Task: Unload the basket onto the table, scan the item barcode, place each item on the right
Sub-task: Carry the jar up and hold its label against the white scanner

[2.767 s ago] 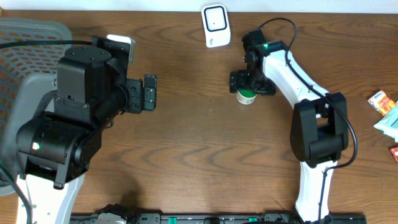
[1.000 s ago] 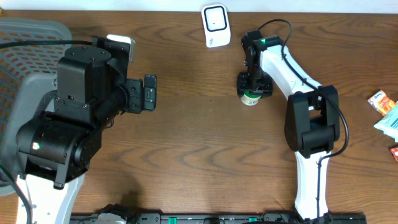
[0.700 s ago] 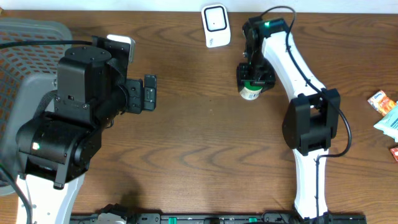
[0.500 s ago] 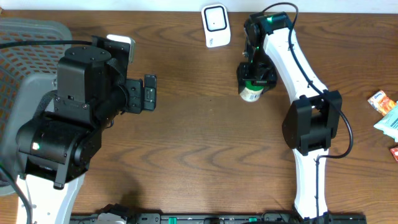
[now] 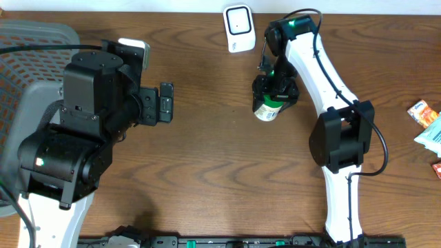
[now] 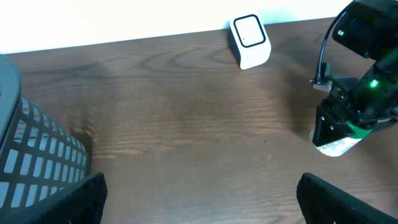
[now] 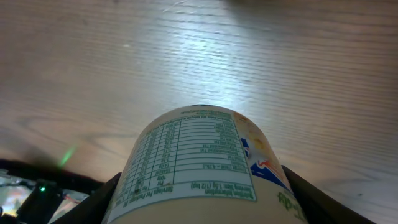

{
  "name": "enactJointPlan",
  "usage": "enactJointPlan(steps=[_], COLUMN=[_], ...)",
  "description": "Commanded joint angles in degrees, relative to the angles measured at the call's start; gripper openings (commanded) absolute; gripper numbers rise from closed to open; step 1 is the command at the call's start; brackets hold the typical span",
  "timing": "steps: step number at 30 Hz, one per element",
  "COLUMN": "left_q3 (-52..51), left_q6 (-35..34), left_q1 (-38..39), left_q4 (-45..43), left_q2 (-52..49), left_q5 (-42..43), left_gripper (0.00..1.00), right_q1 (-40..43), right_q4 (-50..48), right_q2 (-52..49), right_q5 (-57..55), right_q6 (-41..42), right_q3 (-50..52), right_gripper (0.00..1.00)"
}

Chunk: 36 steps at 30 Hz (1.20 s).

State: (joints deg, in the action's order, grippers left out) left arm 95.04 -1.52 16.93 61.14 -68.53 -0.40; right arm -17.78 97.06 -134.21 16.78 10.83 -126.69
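On the pale tub [image 7: 199,168], clamped at a tilt between the half-spread jaws of the right pincer [image 5: 274,91]: a green-printed nutrition table, too fine to read, beside an orange and blue graphic cut off at the side. Held low above the wooden surface [image 5: 220,172], contact with it hard to judge; near the white scanner [image 5: 238,27] but apart from it. Left pincer [image 5: 166,102] spread wide, empty, well away. Grey basket [image 5: 41,29] at far left; snack packets [image 5: 426,117] cut off at the right edge.
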Motion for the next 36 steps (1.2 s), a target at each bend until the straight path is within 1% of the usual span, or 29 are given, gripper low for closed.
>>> enactJointPlan(steps=[1,6,9,12,13,15,16,21,25,27,29,31,34,36], left_q3=[-0.22,-0.22,-0.22,-0.22,-0.22,-0.22,-0.22,-0.22,-0.22,-0.22,-0.22,-0.22,-0.22,-0.22], left_q6=[-0.28,-0.28,-0.31,-0.28,-0.28,-0.28,-0.28,-0.28,-0.28,-0.31,-0.28,-0.28,-0.28,-0.28], left_q1=[-0.26,-0.26,-0.26,-0.26,-0.26,-0.26,-0.26,-0.26,-0.26,-0.26,-0.26,-0.26,-0.26,-0.26], left_q4=[-0.02,-0.02,-0.02,-0.02,-0.02,-0.02,-0.02,-0.02,-0.02,-0.02,-0.02,-0.02,-0.02,-0.02], left_q2=[0.04,0.04,0.04,0.04,0.04,0.04,0.07,0.04,0.04,0.04,0.04,0.04,0.04,0.04], left_q5=[-0.72,-0.72,-0.72,-0.72,-0.72,-0.72,-0.72,-0.72,-0.72,-0.72,-0.72,-0.72,-0.72,-0.72], left_gripper=[0.98,0.98,0.98,0.98,0.98,0.98,0.98,0.98,0.98,0.98,0.98,0.98,0.98,0.98], right_q1=[-0.87,-1.33,-1.75,-1.99,-1.99,-1.97,-1.92,-1.92,-1.73,-1.7,-1.97,-2.69,-4.31,-5.29], right_q4=[0.28,0.28,0.31,0.28,0.28,0.28,0.26,-2.4,-7.21,-9.94,-13.25,-17.07,-23.69,-27.04], right_q2=[0.81,0.81,0.81,0.81,0.81,0.81,0.81,0.81,0.81,0.81,0.81,0.81,0.81,0.81], right_q5=[2.99,7.28,7.8,10.62,11.13,11.1,10.95,10.95,10.91,9.55,6.23,1.66,-5.09,-9.51], right_q6=[-1.03,-1.09,-0.83,-0.61,-0.61,-0.61,-0.63,-0.66,-0.66,-0.66,-0.66,-0.63,-0.66,-0.66], right_q3=[-0.92,-0.92,-0.68,-0.59,-0.59,-0.59,-0.59,-1.22,-5.11,-8.22,-11.65,-14.19,-15.04,-14.86], right_gripper=[0.62,0.62,0.65,0.65,0.64,0.57,0.56,0.55,0.55,0.55,0.5,0.48,0.56,0.59])
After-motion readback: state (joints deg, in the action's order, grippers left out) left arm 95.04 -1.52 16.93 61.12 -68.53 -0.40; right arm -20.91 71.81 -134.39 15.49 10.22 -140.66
